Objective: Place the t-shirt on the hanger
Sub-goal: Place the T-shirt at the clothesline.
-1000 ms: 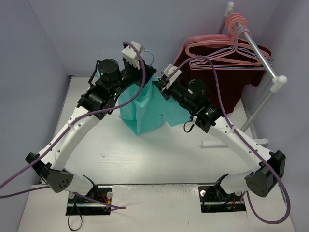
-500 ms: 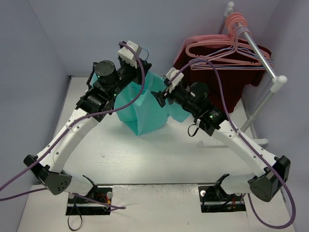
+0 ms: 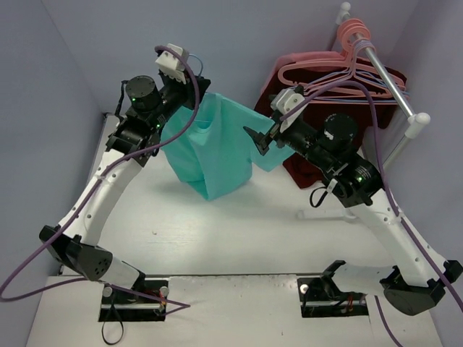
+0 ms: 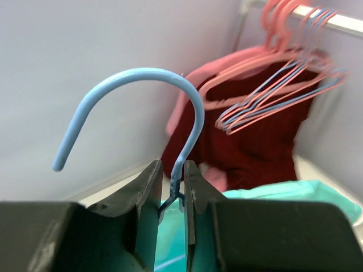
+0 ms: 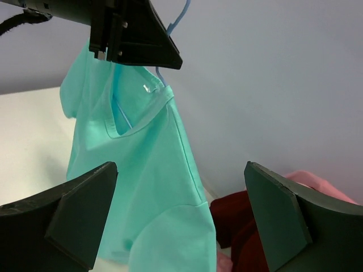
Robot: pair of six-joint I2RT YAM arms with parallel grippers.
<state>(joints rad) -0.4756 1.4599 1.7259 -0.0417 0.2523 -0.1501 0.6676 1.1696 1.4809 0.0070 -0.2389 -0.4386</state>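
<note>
The teal t-shirt point(image 3: 217, 148) hangs off the table from the light-blue hanger, whose frame is inside its neck opening. My left gripper point(image 3: 194, 90) is raised at the back left, shut on the hanger's twisted neck. In the left wrist view the hook point(image 4: 190, 102) curves up out of the left gripper point(image 4: 170, 165). My right gripper point(image 3: 259, 139) stands open beside the shirt's right sleeve and holds nothing. In the right wrist view the t-shirt point(image 5: 142, 170) hangs ahead of the wide-apart right gripper point(image 5: 180, 170), below the left gripper point(image 5: 136, 39).
A clothes rack point(image 3: 383, 65) stands at the back right with several pink hangers point(image 3: 325, 76) and a dark maroon garment point(image 3: 347, 123) on it. Its white base point(image 3: 383, 210) rests on the table by my right arm. Walls close in on the left and behind.
My right gripper has opened, let go of the shirt and drawn back to the right. The left arm has carried the hanger up and left, and the shirt now hangs spread.
</note>
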